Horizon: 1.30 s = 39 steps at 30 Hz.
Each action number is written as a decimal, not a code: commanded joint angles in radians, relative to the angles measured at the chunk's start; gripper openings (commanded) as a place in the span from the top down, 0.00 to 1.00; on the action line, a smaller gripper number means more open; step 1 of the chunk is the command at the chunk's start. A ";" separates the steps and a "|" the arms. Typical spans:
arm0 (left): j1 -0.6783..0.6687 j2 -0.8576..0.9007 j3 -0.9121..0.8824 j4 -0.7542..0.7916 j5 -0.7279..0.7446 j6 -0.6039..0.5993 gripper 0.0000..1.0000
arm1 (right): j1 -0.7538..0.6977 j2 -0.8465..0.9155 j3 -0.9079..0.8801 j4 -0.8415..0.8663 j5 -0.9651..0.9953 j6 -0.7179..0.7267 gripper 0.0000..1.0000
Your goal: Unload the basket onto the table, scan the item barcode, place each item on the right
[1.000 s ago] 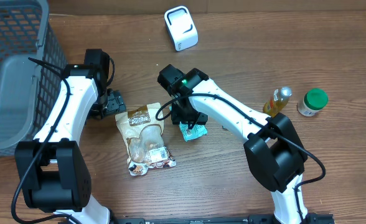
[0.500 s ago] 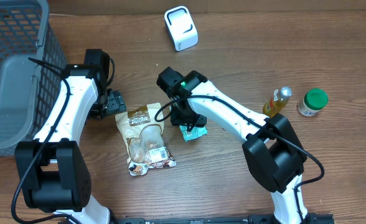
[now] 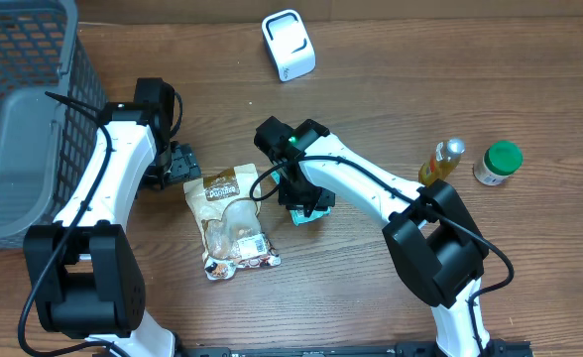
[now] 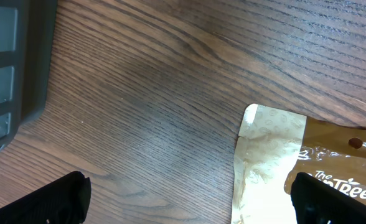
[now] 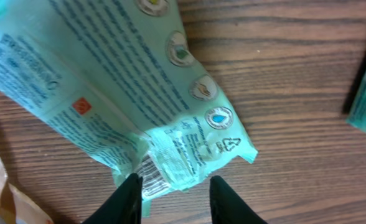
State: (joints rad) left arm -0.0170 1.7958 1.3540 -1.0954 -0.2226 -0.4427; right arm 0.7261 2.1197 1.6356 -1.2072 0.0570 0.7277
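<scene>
**Desk:** What's each arm doing, from the left?

**Photographer:** The left gripper [image 4: 189, 183] hangs over bare wood with its jaws spread wide and nothing in them. It sits between the grey basket [image 3: 14, 119] and the top edge of a brown snack pouch [image 3: 232, 223], apparently parked out of the way. At centre, the right gripper [image 5: 175, 194] straddles the crimped end of a teal packet [image 3: 309, 205] lying flat on the table [image 3: 371, 297] just right of the pouch. The jaws stand partway in, one finger [image 5: 130, 196] against the packet's edge. Whether they're pinching it yet, I cannot tell. The barcode [image 5: 149, 169] sits on that same end, so a grip there would likely need care not to cover it. The white scanner [image 3: 289, 45] stands well apart, at the far edge.

**Desk:** And the containers?

**Photographer:** The basket shows nothing inside where its floor is visible. To the right, a bottle [image 3: 440, 161] holds yellowish liquid. Beside it is a green-lidded jar [image 3: 497, 162], contents not visible.
</scene>
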 commanded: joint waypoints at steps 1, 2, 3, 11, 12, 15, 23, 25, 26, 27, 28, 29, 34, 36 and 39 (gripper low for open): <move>0.003 0.011 0.000 0.001 -0.021 -0.007 0.01 | -0.005 0.001 -0.008 0.002 0.012 -0.002 0.70; 0.003 0.011 0.000 0.001 -0.021 -0.007 0.00 | -0.005 0.001 -0.008 0.005 0.011 -0.002 0.70; 0.003 0.011 0.000 0.001 -0.020 -0.007 0.00 | -0.005 0.001 -0.009 0.009 0.008 -0.002 0.70; 0.003 0.011 0.000 0.001 -0.020 -0.007 0.00 | -0.003 0.002 -0.013 0.027 -0.021 -0.002 0.70; 0.003 0.011 0.000 0.001 -0.020 -0.007 0.00 | -0.003 0.002 -0.013 0.027 -0.021 -0.002 0.70; 0.003 0.011 0.000 0.001 -0.020 -0.007 0.00 | -0.003 0.003 -0.013 0.028 -0.021 -0.002 0.70; 0.003 0.011 0.000 0.001 -0.020 -0.007 0.01 | -0.003 0.003 -0.014 0.027 -0.021 -0.002 0.70; 0.003 0.011 0.000 0.001 -0.020 -0.007 0.01 | -0.003 0.003 -0.014 0.027 -0.021 -0.002 0.70; 0.003 0.011 0.000 0.001 -0.021 -0.007 0.00 | -0.003 0.003 -0.015 0.027 -0.021 -0.002 0.70; 0.003 0.011 0.000 0.001 -0.020 -0.007 0.00 | -0.003 0.003 -0.021 0.032 -0.021 -0.002 0.70; 0.003 0.011 0.000 0.001 -0.021 -0.007 0.01 | -0.003 0.003 -0.027 0.035 -0.020 -0.002 0.70; 0.003 0.011 0.000 0.001 -0.020 -0.007 0.01 | -0.003 0.003 -0.038 0.042 -0.021 -0.002 0.70; 0.003 0.011 0.000 0.001 -0.020 -0.007 0.00 | -0.003 0.003 -0.112 0.124 -0.021 -0.002 0.71; 0.003 0.011 0.000 0.001 -0.020 -0.007 0.00 | -0.003 0.003 -0.137 0.164 -0.022 -0.002 0.73; 0.003 0.011 0.000 0.001 -0.020 -0.007 0.00 | -0.003 0.003 -0.161 0.194 -0.022 -0.002 0.73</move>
State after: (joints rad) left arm -0.0170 1.7958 1.3540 -1.0954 -0.2226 -0.4427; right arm 0.7265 2.1029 1.5196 -1.0401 0.0265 0.7277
